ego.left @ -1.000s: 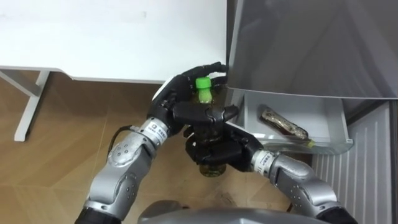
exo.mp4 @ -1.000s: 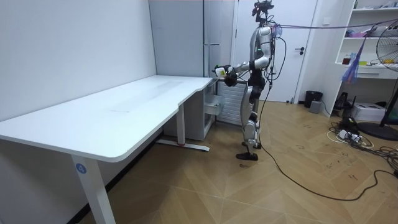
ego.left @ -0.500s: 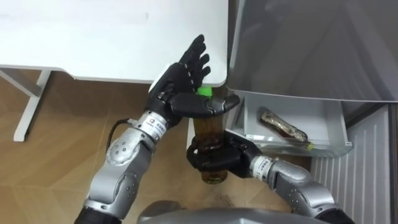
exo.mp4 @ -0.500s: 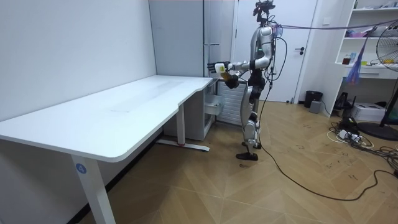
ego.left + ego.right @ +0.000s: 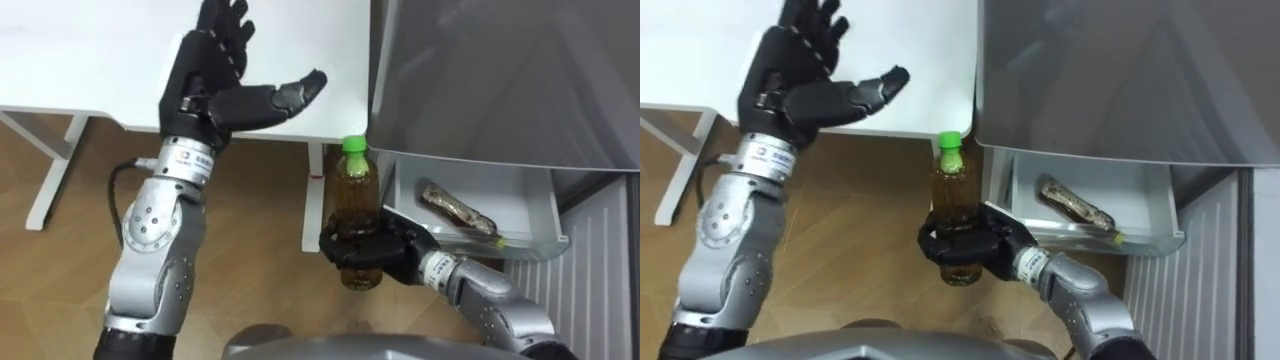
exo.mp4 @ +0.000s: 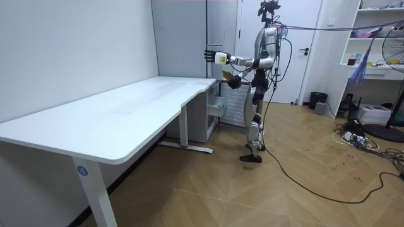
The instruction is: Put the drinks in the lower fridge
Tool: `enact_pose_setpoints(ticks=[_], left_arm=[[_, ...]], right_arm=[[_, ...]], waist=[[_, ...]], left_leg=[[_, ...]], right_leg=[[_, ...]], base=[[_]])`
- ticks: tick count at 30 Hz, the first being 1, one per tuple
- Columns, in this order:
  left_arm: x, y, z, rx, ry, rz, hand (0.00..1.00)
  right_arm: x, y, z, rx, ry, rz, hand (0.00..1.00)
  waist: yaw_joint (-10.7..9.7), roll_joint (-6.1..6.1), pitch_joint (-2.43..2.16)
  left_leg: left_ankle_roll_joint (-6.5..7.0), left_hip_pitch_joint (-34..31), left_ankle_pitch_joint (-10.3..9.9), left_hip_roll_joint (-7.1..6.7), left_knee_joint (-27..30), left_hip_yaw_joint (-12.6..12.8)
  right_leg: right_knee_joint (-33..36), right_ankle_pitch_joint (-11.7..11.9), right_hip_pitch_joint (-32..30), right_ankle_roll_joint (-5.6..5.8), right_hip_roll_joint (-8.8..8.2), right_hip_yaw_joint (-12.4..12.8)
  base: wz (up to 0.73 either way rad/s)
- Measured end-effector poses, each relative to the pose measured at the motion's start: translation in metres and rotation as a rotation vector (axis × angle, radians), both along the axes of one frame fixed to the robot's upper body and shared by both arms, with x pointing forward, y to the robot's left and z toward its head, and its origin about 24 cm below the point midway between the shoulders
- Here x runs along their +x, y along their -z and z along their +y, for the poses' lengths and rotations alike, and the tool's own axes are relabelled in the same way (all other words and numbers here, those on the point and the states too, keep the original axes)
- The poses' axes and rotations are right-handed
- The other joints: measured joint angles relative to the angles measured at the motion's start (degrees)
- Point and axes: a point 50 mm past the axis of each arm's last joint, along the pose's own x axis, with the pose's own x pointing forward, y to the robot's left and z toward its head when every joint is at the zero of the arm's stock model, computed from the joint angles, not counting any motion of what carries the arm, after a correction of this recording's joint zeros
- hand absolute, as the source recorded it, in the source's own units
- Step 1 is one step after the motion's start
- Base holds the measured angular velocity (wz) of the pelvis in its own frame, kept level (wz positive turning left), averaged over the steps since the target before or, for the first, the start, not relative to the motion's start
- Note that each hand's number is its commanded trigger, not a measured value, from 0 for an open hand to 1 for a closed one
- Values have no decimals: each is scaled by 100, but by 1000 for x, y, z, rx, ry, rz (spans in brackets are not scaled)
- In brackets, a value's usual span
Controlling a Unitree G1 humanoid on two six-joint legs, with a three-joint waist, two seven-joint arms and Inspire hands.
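A white counter [image 5: 90,60] meets the grey fridge [image 5: 500,70] on its right. Near it, the right robot hand [image 5: 375,252] is clamped round an upright green-capped bottle [image 5: 356,190], just left of the open lower drawer [image 5: 525,200], where another bottle [image 5: 457,208] lies. The left robot hand [image 5: 222,95] is spread wide above the counter.

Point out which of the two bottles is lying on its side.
The bottle inside the open drawer, flat on its floor. The green-capped bottle stands upright, gripped low by the right hand, outside the drawer.

left hand [image 5: 215,95] fingers [image 5: 222,20] cropped, bottle [image 5: 358,190] middle hidden
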Motion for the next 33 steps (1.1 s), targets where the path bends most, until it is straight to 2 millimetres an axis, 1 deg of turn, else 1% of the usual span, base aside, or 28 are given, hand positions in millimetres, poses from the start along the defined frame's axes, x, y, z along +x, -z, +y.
enact_pose_setpoints(ticks=[1, 2, 3, 4, 5, 6, 8, 11, 14, 16, 19, 20, 22, 24, 25, 27, 29, 32, 33], left_arm=[[0, 0, 3, 9, -24, 1, 0], [0, -1, 8, 30, -70, 0, 0], [0, -2, 15, 48, -119, -4, 0], [0, -3, 18, 56, -146, -6, 0], [-1, -6, 26, 71, -202, -15, 0], [-2, -9, 33, 98, -256, -33, 0], [-4, -12, 42, 102, -320, -60, 0], [-10, -13, 55, 99, -427, -73, 0], [-18, -11, 69, 142, -553, -58, 0], [-24, -10, 77, 162, -637, -56, 0], [-29, -8, 84, 160, -703, -58, 0], [-30, -5, 86, 157, -731, -50, 0], [-32, 3, 90, 157, -773, -10, 0], [-34, 17, 96, 162, -828, 55, 0], [-35, 21, 97, 165, -838, 71, 0], [-38, 36, 101, 177, -864, 141, 0], [-41, 46, 101, 185, -874, 189, 0], [-48, 63, 104, 201, -895, 271, 0], [-51, 73, 105, 207, -904, 323, 0]], right_arm=[[-1, 1, -2, -2, 7, 3, 100], [-4, 2, -5, -9, 17, 9, 100], [-6, 3, -9, -20, 19, 16, 100], [-7, 3, -10, -24, 19, 20, 100], [-10, 4, -13, -30, 22, 25, 100], [-10, 4, -15, -38, 25, 26, 100], [-10, 5, -18, -53, 32, 23, 100], [-11, 4, -22, -60, 48, 16, 100], [-15, 6, -24, -61, 61, 23, 100], [-17, 7, -24, -63, 61, 29, 100], [-20, 8, -26, -70, 62, 36, 100], [-20, 8, -26, -74, 61, 38, 100], [-21, 8, -29, -85, 61, 40, 100], [-22, 9, -28, -102, 46, 40, 100], [-23, 9, -28, -103, 45, 41, 100], [-27, 11, -29, -105, 46, 53, 100], [-30, 12, -29, -109, 43, 63, 100], [-32, 13, -29, -110, 40, 70, 100], [-32, 13, -28, -107, 41, 71, 100]], waist=[[28, 10, -6], [99, 27, -17], [129, 36, -22], [134, 42, -24], [145, 49, -28], [177, 55, -27], [276, 55, -27], [394, 57, -24], [438, 50, -25], [473, 51, -25], [545, 54, -25], [585, 63, -22], [595, 74, -18], [603, 83, -18], [622, 84, -18], [681, 99, -25], [717, 96, -24], [735, 96, -26], [730, 103, -33]], left_leg=[[0, 7, 0, 0, -1, -2], [0, 27, 0, -1, -7, -7], [0, 42, 0, -3, -14, -14], [0, 48, 0, -4, -14, -18], [0, 62, 0, -10, -14, -48], [0, 77, 0, -11, -16, -60], [0, 95, 0, -11, -14, -62], [0, 119, -1, -15, -22, -74], [0, 97, -2, -18, -17, -93], [-1, 82, -2, -20, -16, -105], [-2, 86, -1, -21, -14, -106], [-2, 87, -1, -24, -14, -105], [-1, 88, 0, -25, -12, -105], [-2, 84, -1, -24, -9, -106], [-2, 86, -1, -24, -9, -104], [-2, 94, -1, -24, -14, -102], [-2, 82, -1, -24, -13, -103], [-2, 90, -1, -24, -18, -105], [-2, 102, -1, -26, -15, -107]], right_leg=[[0, 0, 1, 0, 0, 0], [-2, 0, 0, 0, -1, 2], [-9, 0, 13, 0, -2, 1], [-11, 0, 22, 0, -2, 2], [-13, 0, 48, 0, -2, -6], [-10, 0, 61, 0, -1, -3], [-12, 0, 75, 0, -1, -13], [-32, 0, 110, 0, -4, -59], [-101, 0, 147, 1, -11, -158], [-100, 0, 145, 1, -6, -171], [-98, 0, 147, 1, -5, -162], [-97, 0, 148, 1, -6, -154], [-96, 0, 154, 1, -7, -154], [-95, 0, 150, 0, -6, -156], [-95, 1, 150, 0, -6, -155], [-93, 0, 146, 0, -8, -149], [-94, 0, 129, 0, -8, -150], [-100, 0, 134, 0, -7, -151], [-100, 0, 146, 1, -7, -158]], base=[[0], [0], [0], [4], [5], [0], [-2], [0], [3], [3], [0], [0], [0], [0], [0], [0], [0], [0], [0]])
